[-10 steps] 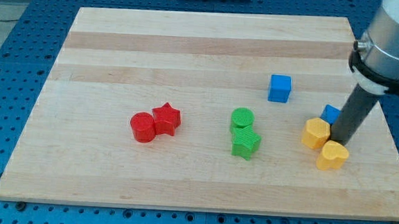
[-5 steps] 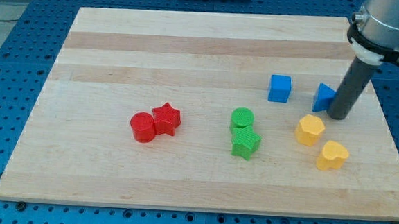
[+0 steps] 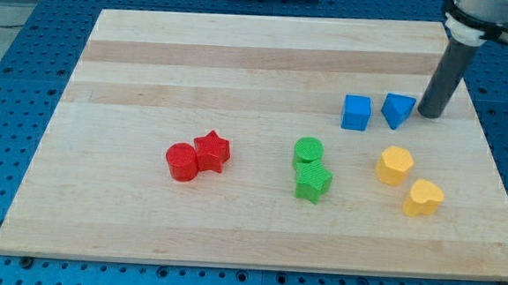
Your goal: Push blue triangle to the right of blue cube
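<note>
In the camera view, the only one I have, my tip (image 3: pixel 431 114) rests on the wooden board (image 3: pixel 242 53) at the view's right, just off the right flank of the blue triangle (image 3: pixel 397 110). I see a sliver of bare wood between rod and block, so I judge them near but apart, though I cannot be sure they are not brushing. There is no pincer on this arm, only the plain rod, so nothing spreads, presses together or pinches here.

The blue triangle sits just to the view's right of the blue cube (image 3: pixel 356 112), a narrow gap between them, both on roughly the same line across the board. That is where the task wants it, so I judge the push essentially done. The tip standing on the triangle's far side fits a leftward shove toward the cube.

Below them, the yellow hexagon-like block (image 3: pixel 395 165) and the yellow heart (image 3: pixel 425 198) lie clear of the blue pair and of the rod. The green cylinder (image 3: pixel 307 151) touches the green star (image 3: pixel 313 181) near the middle. The red cylinder (image 3: pixel 181 162) touches the red star (image 3: pixel 212 151) at the view's left, well apart from my work.

Any further nudge risks knocking the triangle into the cube, so I would hold.
</note>
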Robot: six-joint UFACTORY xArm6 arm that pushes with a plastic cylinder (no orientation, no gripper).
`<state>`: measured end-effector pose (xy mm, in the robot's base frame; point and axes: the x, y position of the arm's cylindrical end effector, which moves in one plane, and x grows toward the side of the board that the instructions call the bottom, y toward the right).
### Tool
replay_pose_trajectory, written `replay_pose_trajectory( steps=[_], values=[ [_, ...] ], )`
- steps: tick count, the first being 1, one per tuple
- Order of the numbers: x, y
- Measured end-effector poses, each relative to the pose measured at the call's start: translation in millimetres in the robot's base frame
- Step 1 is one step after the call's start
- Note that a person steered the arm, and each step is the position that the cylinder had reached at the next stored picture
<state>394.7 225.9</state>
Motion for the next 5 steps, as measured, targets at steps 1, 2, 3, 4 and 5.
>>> replay_pose_trajectory(
  steps=[1,2,3,4,5],
  values=[
    [0.0,-17.1],
    [0.0,-32.6],
    [0.0,-36.5],
    [2.7,-31.4],
    [34.9,-15.7]
  ],
)
